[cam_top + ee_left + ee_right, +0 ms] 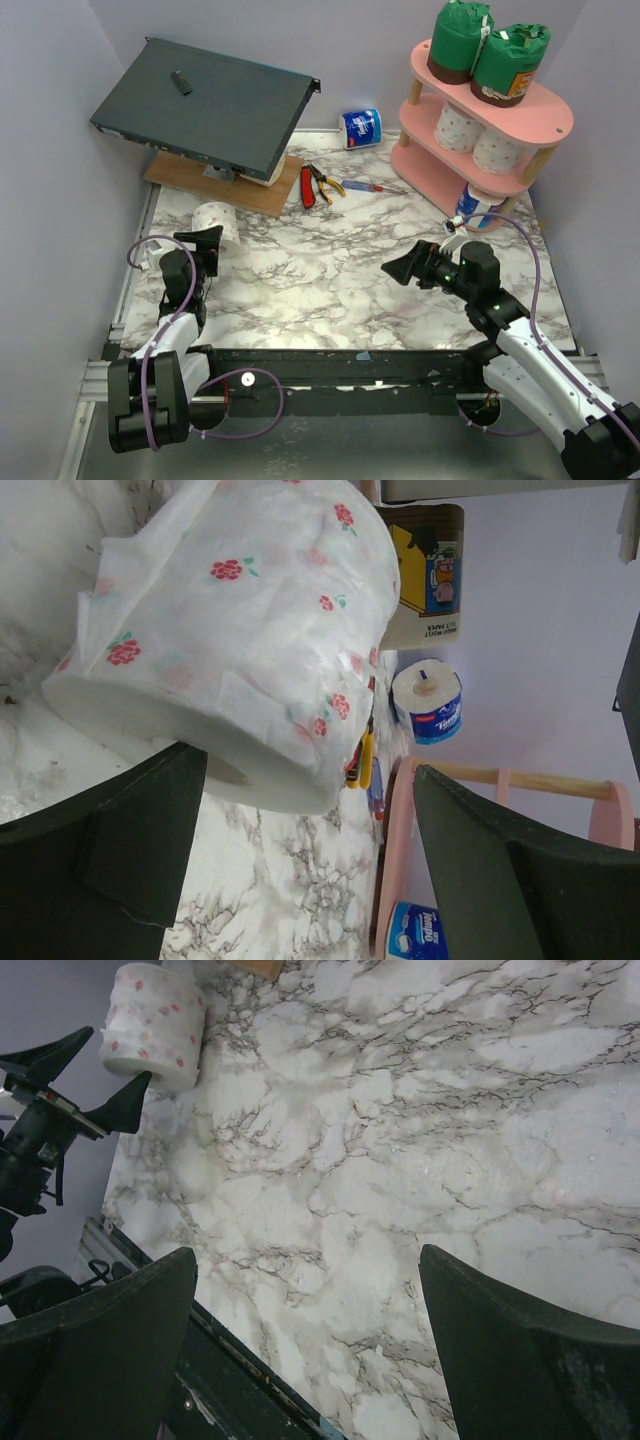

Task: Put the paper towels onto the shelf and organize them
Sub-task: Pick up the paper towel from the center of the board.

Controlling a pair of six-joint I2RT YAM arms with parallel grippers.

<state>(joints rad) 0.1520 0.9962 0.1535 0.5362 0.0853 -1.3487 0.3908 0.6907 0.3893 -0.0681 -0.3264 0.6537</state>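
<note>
Marble veining is spread across the table (330,280). A pink oval-boarded shelf (545,110) is set far right, topped by green-wrapped rolls (460,40). A soft flower-printed roll (215,222) is framed, ungripped, by the spread left pincer (200,238), its end face partly hidden. The right pincer (305,1255) is held released over bare marble.

**Shelf at the Upper Right, Box at the Upper Left**

The shelf (555,108) stands at the upper right of the surface (330,270). It carries the top rolls (460,40), the middle rolls (458,127) and the bottom roll (478,207). Left of it lie the back roll (361,128) and the pliers (318,183). The box (200,100) sits at the upper left. Below it, the left roll (217,222) lies just by the left tool (207,248).
</note>
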